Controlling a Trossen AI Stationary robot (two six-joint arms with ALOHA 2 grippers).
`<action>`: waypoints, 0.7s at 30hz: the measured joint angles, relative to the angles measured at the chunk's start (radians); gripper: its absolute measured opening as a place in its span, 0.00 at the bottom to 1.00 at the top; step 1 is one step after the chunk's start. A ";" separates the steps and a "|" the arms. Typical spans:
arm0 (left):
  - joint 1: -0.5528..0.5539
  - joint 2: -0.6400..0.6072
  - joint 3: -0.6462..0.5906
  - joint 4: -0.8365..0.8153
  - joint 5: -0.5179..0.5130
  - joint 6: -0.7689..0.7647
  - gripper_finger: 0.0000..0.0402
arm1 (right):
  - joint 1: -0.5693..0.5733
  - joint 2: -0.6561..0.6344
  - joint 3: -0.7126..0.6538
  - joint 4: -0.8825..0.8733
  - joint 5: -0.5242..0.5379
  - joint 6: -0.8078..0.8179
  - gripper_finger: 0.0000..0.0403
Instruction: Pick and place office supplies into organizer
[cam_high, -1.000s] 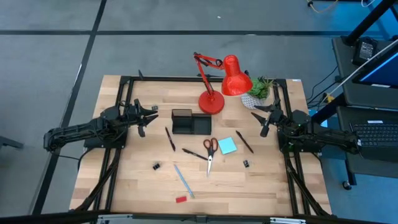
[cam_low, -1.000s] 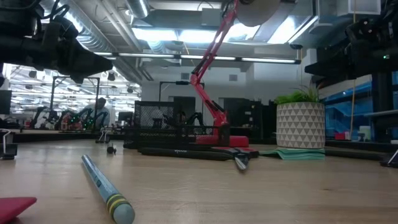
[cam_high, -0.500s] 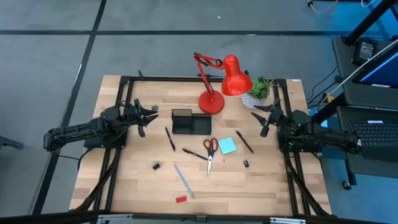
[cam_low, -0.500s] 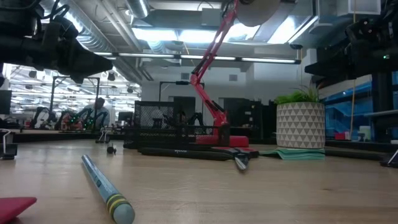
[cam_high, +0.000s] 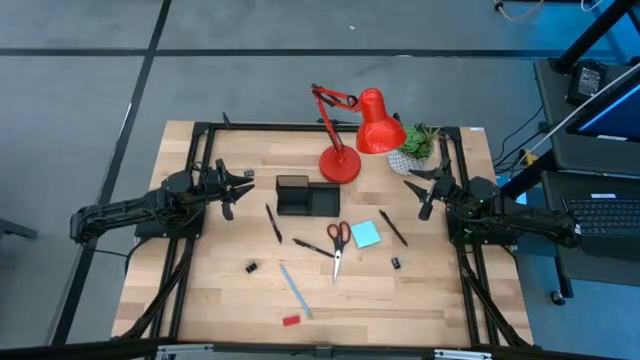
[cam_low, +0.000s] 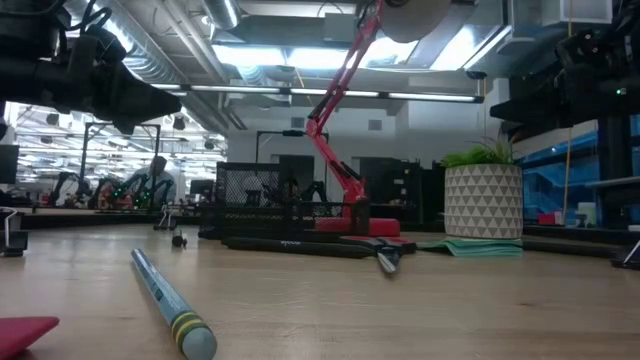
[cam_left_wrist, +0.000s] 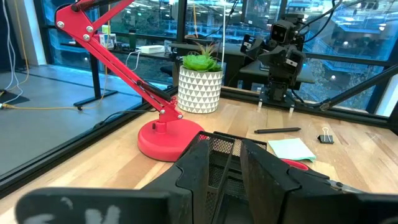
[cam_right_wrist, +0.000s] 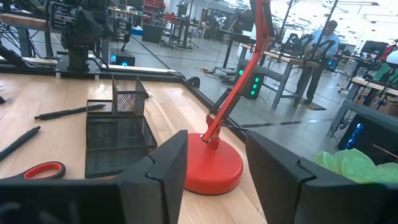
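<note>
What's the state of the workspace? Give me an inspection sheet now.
Surface: wooden table, items scattered mid-table.
Job's things: organizer looks empty; scissors, sticky-note pad, black pens, light-blue pen, clips, red block all loose on the table.
Clutter: red lamp, potted plant at the far edge.
Grippers: left gripper and right gripper open, holding nothing, at the table's sides.
Cables: on the floor by the right desk.
Surroundings: person in the room beyond.

Three black pens (cam_high: 272, 223) — two clips (cam_high: 252, 267).

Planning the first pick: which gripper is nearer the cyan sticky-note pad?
Right. The right gripper is just beyond the sticky-note pad's right side; the left gripper sits across the organizer.
</note>
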 joint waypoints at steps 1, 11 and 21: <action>0.000 0.000 0.000 0.000 0.000 0.000 0.22 | 0.000 0.000 0.000 0.000 0.000 0.000 0.41; 0.000 0.000 0.000 0.000 -0.027 0.000 0.22 | 0.000 0.000 0.000 0.000 0.000 0.000 0.41; 0.000 0.000 0.000 0.000 -0.029 0.000 0.22 | 0.000 0.000 0.000 0.000 0.000 0.000 0.41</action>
